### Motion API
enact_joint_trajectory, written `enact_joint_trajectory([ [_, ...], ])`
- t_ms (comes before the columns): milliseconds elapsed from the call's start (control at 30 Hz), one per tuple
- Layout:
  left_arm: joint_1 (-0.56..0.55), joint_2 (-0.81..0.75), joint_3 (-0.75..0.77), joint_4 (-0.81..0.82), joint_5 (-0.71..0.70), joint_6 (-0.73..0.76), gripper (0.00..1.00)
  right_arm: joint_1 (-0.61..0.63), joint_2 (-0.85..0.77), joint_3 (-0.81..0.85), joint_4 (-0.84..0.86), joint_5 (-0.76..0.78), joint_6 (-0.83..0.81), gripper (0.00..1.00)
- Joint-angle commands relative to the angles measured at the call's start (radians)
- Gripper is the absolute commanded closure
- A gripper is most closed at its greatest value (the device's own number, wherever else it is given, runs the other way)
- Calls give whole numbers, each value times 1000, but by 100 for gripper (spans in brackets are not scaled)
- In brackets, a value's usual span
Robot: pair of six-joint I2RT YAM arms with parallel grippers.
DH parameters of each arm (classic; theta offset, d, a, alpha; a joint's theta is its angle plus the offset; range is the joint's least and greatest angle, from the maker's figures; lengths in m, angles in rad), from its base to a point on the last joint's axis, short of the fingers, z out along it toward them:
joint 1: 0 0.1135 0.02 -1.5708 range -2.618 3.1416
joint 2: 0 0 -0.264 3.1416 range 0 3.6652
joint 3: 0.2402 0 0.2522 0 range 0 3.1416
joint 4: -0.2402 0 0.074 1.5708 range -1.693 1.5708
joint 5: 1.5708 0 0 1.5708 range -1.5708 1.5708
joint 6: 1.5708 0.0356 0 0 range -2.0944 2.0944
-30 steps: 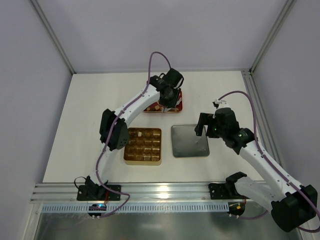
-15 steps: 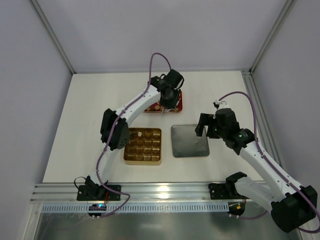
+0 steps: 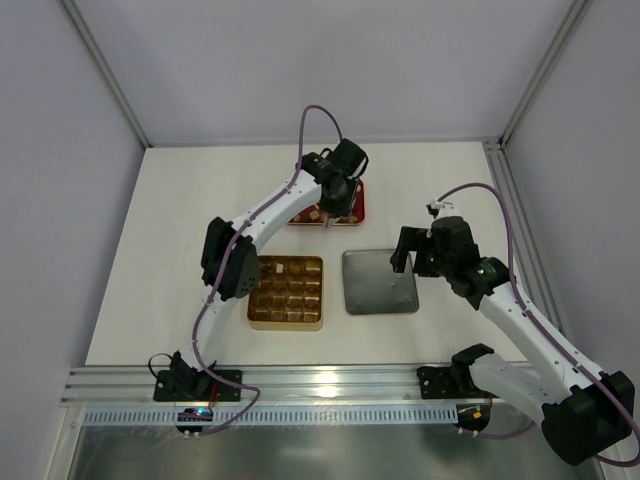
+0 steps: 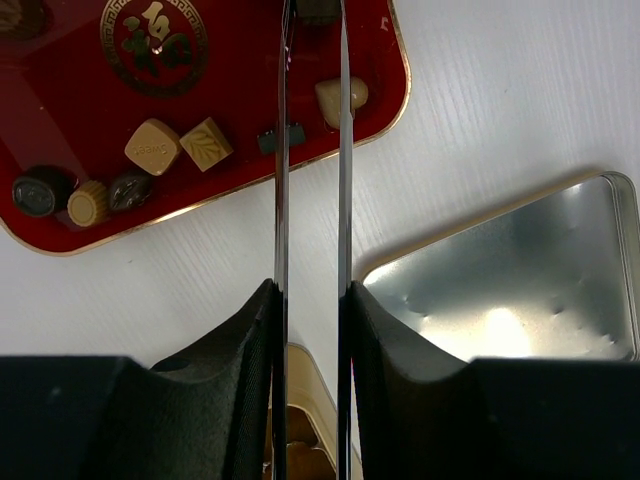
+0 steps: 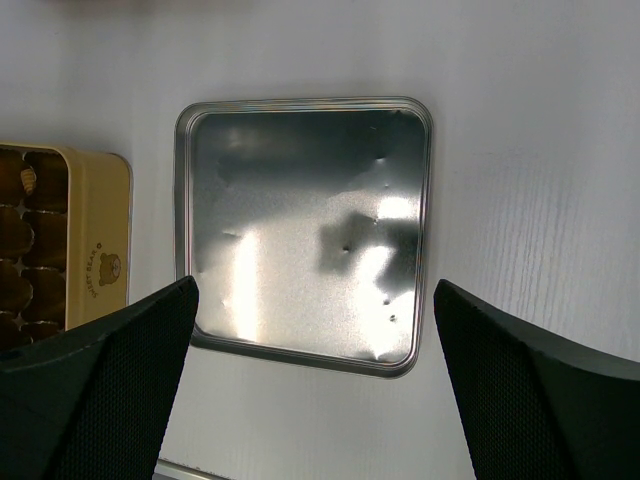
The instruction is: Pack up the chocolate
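Observation:
Several chocolate pieces lie on the red tray [image 4: 250, 60]: two tan squares [image 4: 152, 146], a cream piece [image 4: 340, 97], dark rounds [image 4: 38, 192]. My left gripper [image 4: 311, 22] has thin blade fingers over the tray's right part; they are closed on a small dark chocolate piece [image 4: 318, 8] at the view's top edge. From above it [image 3: 329, 218] is at the tray's near edge. The gold gridded box [image 3: 286, 292] holds a few pieces, one cream [image 3: 279, 266]. My right gripper [image 5: 315, 400] is open and empty over the silver lid's far edge.
A silver square lid [image 3: 380, 281] lies upside down right of the gold box, between both arms; it also shows in the right wrist view [image 5: 305, 230] and the left wrist view [image 4: 520, 280]. Grey walls and a metal post bound the white table.
The left wrist has shifted very slightly over the red tray. The right arm has not moved.

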State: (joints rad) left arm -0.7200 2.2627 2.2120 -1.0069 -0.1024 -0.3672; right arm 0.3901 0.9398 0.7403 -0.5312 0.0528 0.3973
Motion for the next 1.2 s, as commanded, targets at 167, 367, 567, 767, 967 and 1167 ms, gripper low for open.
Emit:
enact_joint_trajectory([
  [167,-2,-75,35,-9,-60,16,71,-7,-16,-1,28,-8,-8,0],
  [367,-2,-118,26,-32,-68,24,74,-7,-7,-4,39,-11,-2,0],
  [567,-2,-155,14,-41,-72,25,74,-7,2,2,42,-11,2,0],
  [767,-2,-213,-43,-44,-71,21,74,-7,11,5,48,-13,5,0],
  [967,-2,-346,-164,-48,-45,-1,75,-7,28,4,60,-22,15,0],
  [1167,-2,-518,-348,-44,-2,-33,74,-7,57,5,83,-33,25,0],
])
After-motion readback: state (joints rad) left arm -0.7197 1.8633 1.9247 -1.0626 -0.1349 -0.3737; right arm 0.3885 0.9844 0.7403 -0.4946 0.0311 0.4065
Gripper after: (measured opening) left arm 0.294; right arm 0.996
